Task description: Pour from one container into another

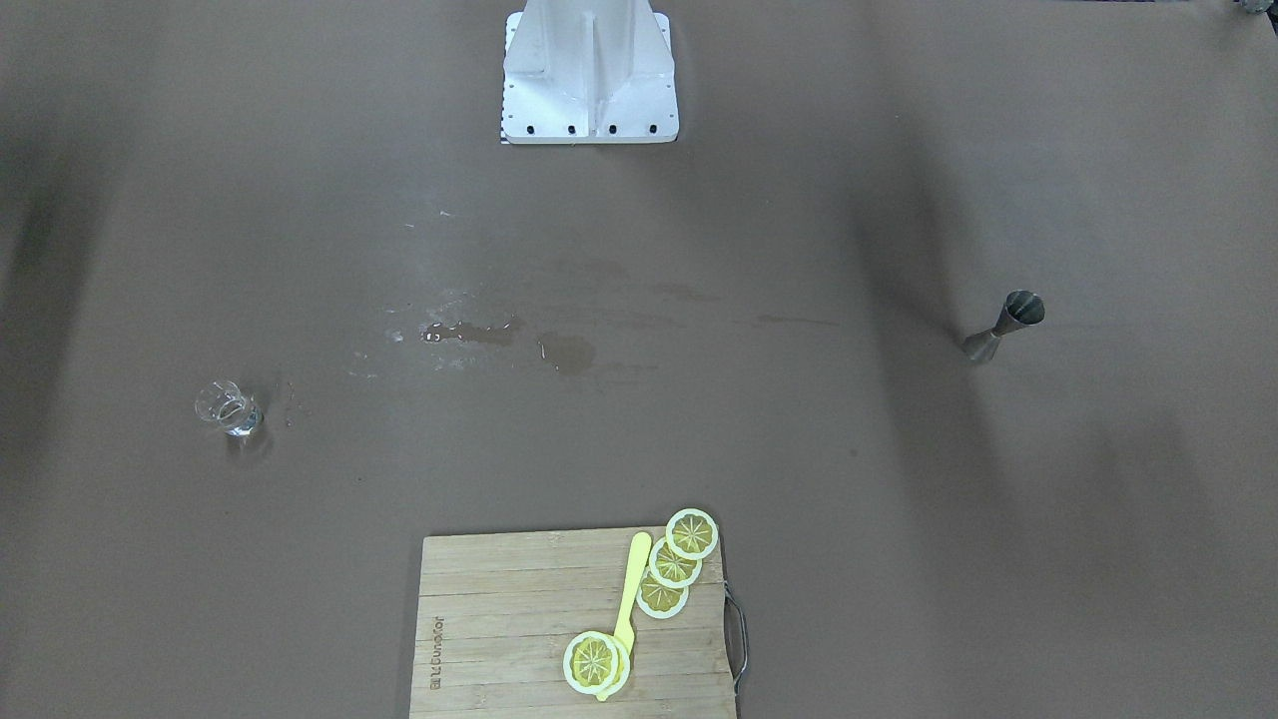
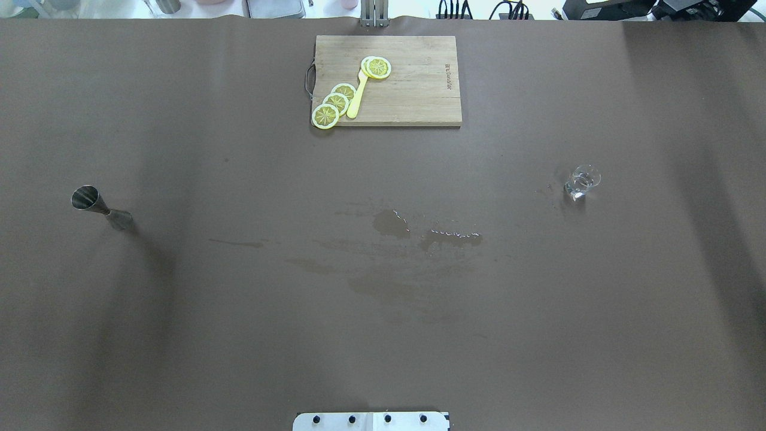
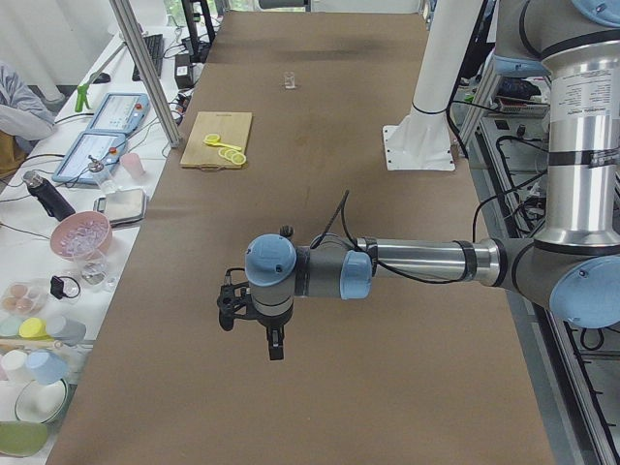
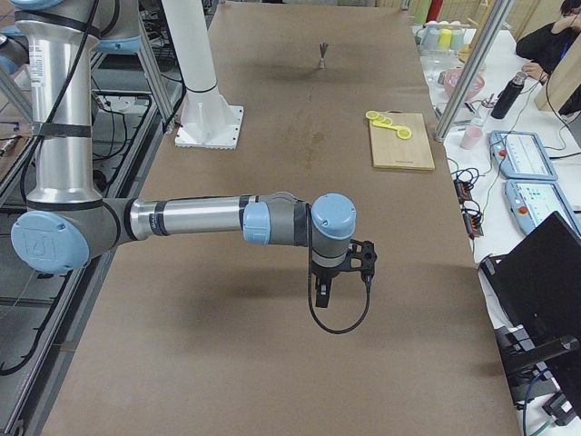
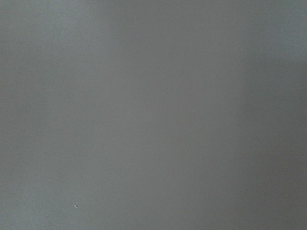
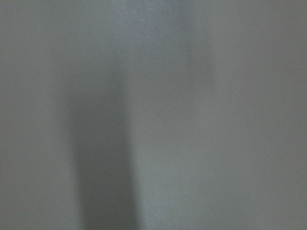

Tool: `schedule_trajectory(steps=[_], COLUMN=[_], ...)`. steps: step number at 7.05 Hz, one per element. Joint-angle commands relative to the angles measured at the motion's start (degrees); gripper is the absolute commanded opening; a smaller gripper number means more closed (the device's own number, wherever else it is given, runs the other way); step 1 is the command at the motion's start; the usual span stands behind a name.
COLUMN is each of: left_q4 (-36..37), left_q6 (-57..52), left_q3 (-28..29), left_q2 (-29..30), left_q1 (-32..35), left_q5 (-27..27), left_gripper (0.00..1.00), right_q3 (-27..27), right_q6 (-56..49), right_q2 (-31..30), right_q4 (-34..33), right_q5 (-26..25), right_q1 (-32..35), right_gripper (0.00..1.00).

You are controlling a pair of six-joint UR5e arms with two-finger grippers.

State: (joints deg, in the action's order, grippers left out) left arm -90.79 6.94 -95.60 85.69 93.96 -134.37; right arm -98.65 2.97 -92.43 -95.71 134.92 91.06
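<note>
1 jigger, 1 logo-printed board

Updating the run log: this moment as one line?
jigger: upright | glass: upright | left gripper, right gripper: away from both, jaws unclear | spill: mid-table

Brown-covered table, cluttered white side bench, aluminium post

Left end effector and right end effector both point down, held aloft.
</note>
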Motion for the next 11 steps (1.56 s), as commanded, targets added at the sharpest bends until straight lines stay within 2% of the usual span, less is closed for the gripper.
schedule_trajectory(steps=[1,11], left_q4=[0.0,-0.1], left_q6=[0.0,0.1], left_q3=[0.1,0.3], left_q2=[0.0,0.1], left_q1=[0.0,0.0], left_q5=[0.1,-0.2], left_gripper=[0.99,0.99], right_q3=[0.5,0.9], right_q6=[0.0,0.5], right_q2=[0.1,1.5], right_q4=[-0.1,0.0], right_q5=[0.1,0.1], right_q1=[0.0,0.0], right_gripper=[1.00,1.00])
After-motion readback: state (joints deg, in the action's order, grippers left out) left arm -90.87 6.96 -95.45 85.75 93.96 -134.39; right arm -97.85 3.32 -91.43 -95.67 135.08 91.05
